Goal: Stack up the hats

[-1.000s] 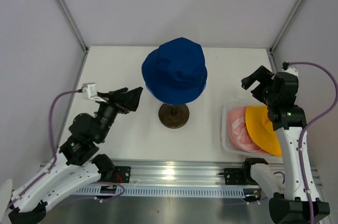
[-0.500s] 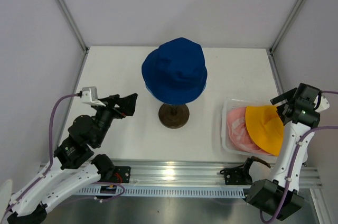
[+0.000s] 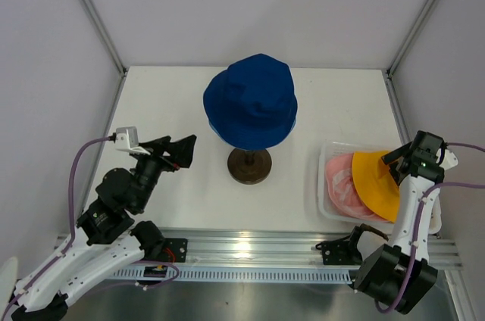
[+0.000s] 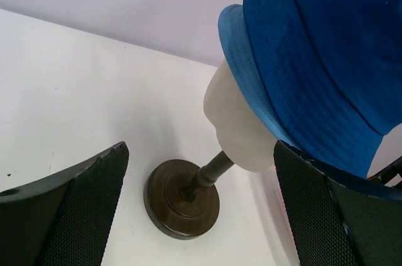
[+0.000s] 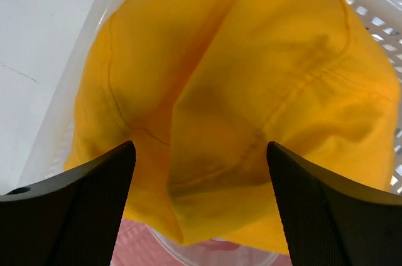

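A dark blue hat [image 3: 251,101] sits on the mannequin head [image 4: 235,128]. In the white basket [image 3: 323,177] at the right, a yellow hat [image 3: 375,185] lies crumpled over a pink hat [image 3: 341,185]. My left gripper [image 3: 178,151] is open and empty, left of the stand and apart from it. My right gripper [image 3: 402,156] is open just above the yellow hat [image 5: 239,90], with its fingers on either side of a raised fold. A strip of the pink hat [image 5: 135,247] shows below.
The mannequin's dark round base [image 3: 250,166] stands at the table's middle, and its thin neck [image 4: 207,175] is upright. The basket's mesh wall [image 5: 370,9] rings the yellow hat. Metal frame posts rise at the back corners, and a rail runs along the near edge.
My right arm has swung from the back right down over the basket and now hovers close above the yellow hat. The left arm has drawn back slightly.
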You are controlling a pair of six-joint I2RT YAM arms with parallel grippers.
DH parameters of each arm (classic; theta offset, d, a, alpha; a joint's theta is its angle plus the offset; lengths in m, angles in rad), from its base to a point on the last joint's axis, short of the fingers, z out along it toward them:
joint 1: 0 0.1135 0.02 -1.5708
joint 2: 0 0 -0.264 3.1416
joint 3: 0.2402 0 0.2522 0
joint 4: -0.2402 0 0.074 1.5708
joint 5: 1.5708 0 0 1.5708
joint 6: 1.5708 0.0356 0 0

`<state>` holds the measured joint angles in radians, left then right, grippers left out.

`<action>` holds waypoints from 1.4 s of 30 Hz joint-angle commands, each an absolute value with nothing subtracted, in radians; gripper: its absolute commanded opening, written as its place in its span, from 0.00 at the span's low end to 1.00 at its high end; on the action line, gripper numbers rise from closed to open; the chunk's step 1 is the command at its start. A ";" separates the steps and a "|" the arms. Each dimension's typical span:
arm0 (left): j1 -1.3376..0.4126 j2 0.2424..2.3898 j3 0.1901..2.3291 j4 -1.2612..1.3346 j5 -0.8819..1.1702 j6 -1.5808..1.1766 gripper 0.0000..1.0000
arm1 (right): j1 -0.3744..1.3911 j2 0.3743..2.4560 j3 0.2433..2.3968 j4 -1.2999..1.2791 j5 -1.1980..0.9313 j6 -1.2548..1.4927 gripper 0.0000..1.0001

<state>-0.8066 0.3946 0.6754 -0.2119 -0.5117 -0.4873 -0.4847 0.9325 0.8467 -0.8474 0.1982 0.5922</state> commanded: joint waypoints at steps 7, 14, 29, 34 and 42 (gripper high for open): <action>-0.813 0.385 0.667 -0.158 -0.503 -0.433 0.99 | -0.489 1.028 0.841 -0.675 0.149 0.502 0.27; -0.813 0.394 0.670 -0.153 -0.506 -0.433 0.99 | -0.486 0.934 0.946 -0.745 0.049 0.483 0.00; -0.811 0.426 0.693 -0.156 -0.508 -0.433 0.99 | -0.290 0.946 1.489 -0.609 -0.428 0.557 0.00; -0.811 0.425 0.706 -0.163 -0.509 -0.433 0.99 | -0.112 1.071 1.627 -0.474 -0.385 0.548 0.00; -0.811 0.448 0.741 -0.192 -0.543 -0.425 1.00 | 0.095 1.458 2.161 -0.469 -0.489 0.496 0.00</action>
<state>-0.8066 0.4297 0.6910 -0.1932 -0.5224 -0.4564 0.0227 1.3914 1.9556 -0.5228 -0.4095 0.5358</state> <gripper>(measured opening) 0.994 0.010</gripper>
